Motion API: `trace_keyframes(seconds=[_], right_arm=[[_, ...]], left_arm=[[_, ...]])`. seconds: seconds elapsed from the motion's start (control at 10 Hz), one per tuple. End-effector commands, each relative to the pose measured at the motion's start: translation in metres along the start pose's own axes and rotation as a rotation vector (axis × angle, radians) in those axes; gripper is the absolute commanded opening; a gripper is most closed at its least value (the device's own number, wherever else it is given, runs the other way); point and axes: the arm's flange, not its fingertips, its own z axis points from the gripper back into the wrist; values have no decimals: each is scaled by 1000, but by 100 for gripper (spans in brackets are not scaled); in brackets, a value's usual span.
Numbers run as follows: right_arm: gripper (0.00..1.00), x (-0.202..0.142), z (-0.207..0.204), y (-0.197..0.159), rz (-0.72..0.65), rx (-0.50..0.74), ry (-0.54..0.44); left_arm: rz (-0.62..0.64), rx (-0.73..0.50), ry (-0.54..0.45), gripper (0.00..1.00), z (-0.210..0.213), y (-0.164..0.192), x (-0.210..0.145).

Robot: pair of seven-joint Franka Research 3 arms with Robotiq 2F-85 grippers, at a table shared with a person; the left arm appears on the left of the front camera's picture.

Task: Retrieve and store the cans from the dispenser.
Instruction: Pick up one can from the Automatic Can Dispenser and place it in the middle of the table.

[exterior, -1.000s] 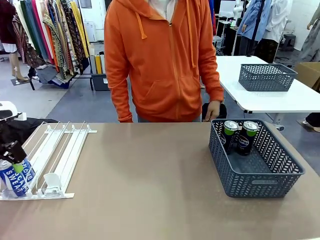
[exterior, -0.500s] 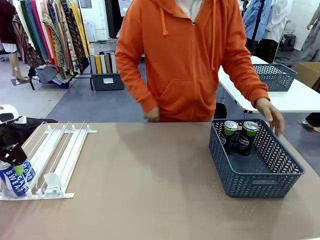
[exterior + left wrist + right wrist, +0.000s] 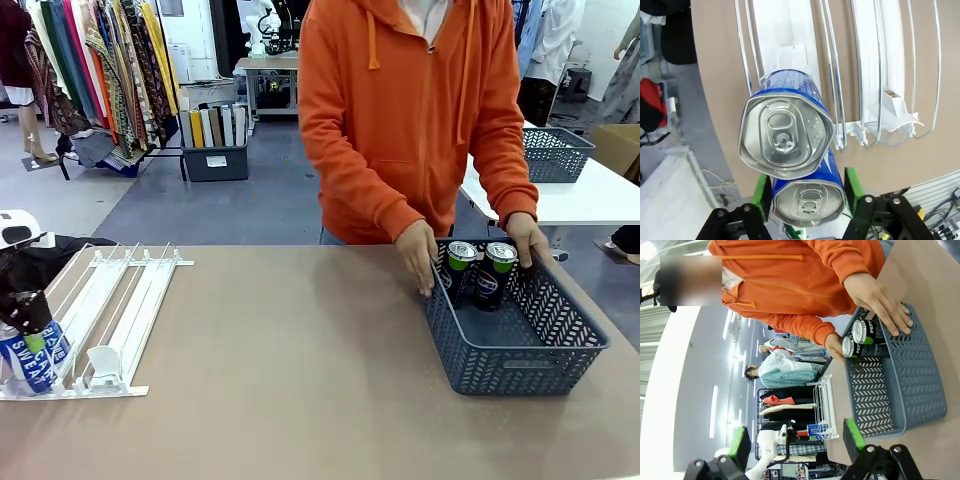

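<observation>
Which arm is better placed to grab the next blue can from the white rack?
Left: the left gripper grips the front blue-and-white can in the white rail dispenser; the right gripper hangs open elsewhere.

Dispenser (image 3: 120, 310) left — basket (image 3: 530, 365) right, cans (image 3: 478, 272) inside

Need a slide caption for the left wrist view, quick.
Wrist close-up: left gripper clamps the nearer blue can, second blue can behind it in the white dispenser lane.
</observation>
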Motion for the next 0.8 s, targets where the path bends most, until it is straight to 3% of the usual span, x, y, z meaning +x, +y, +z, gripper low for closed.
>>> trace_keyframes(seconds=[0.0,0.7], right_arm=[[100,2,0,3,11,11,0],[100,2,0,3,11,11,0]], left_arm=[[31,15,-5,0,1,0,4],[28,40,-30,0,20,-2,-6]])
